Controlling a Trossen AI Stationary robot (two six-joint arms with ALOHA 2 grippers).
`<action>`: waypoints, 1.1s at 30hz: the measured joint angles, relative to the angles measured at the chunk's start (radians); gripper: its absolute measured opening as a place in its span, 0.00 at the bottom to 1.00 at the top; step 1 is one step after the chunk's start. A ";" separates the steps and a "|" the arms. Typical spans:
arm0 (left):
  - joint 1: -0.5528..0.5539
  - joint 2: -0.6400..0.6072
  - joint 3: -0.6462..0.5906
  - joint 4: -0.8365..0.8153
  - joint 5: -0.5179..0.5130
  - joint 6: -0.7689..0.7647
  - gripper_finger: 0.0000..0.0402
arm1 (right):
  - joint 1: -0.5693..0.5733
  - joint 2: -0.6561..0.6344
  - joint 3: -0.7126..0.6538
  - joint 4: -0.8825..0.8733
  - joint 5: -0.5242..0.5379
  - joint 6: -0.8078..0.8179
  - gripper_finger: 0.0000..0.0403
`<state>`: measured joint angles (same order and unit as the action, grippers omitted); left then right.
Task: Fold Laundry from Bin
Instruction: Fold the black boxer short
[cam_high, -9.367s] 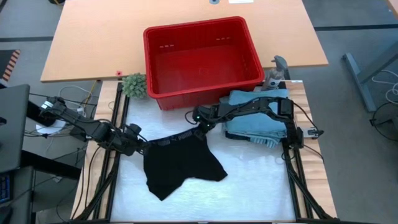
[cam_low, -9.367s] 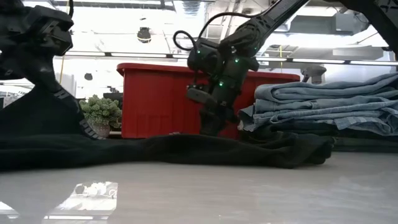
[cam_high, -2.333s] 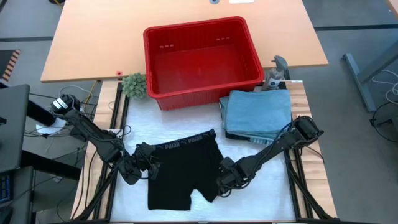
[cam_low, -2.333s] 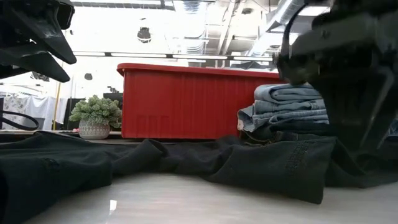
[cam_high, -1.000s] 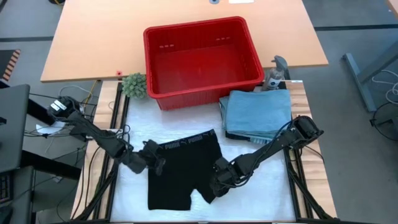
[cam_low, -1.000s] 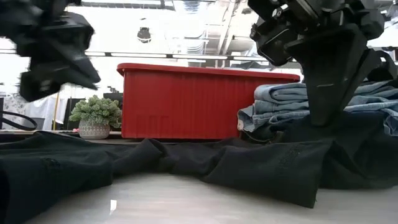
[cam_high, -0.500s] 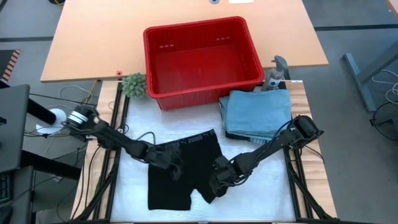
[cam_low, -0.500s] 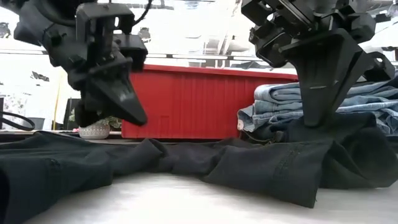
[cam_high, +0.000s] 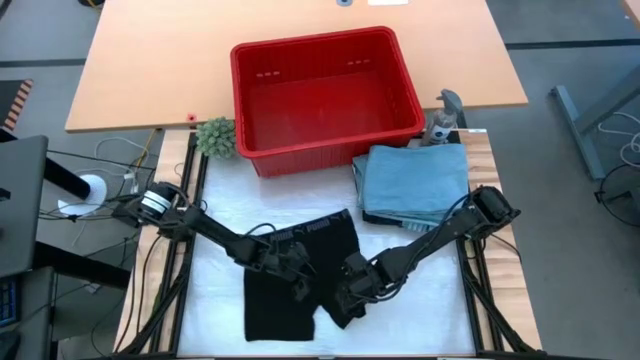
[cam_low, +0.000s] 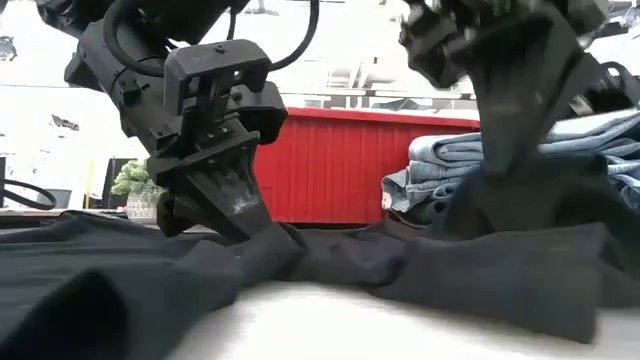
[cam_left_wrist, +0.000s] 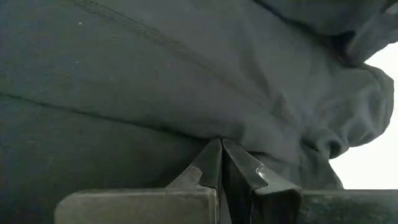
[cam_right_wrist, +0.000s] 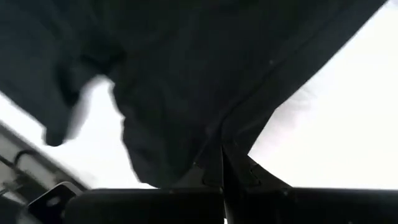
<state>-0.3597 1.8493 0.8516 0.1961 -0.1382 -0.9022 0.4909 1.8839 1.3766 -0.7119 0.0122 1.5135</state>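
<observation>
Both my end effectors are clamped on the black shorts (cam_high: 300, 275) at the tabletop's front middle: left end effector (cam_high: 290, 268) mid-cloth, right end effector (cam_high: 347, 290) at the leg. Soft, limp, light fabric; hems and the waistband look like the best holds.

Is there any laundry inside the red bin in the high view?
No, the red bin shows only its bare red floor inside.

White table (cam_high: 420, 310): black shorts (cam_high: 280, 300), denim stack (cam_high: 415, 180) (folded)
</observation>
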 joint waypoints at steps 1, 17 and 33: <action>0.004 0.001 0.001 -0.003 0.001 0.008 0.00 | 0.001 0.000 0.017 -0.010 0.008 -0.008 0.03; 0.129 0.001 0.001 0.013 0.044 0.069 0.00 | -0.018 0.000 0.148 -0.099 0.077 -0.083 0.03; 0.158 -0.194 -0.001 -0.097 0.277 0.020 0.00 | -0.024 0.000 0.185 -0.141 0.125 -0.108 0.03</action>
<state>-0.2017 1.6553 0.8509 0.0995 0.1391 -0.8818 0.4673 1.8835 1.5616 -0.8529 0.1373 1.4050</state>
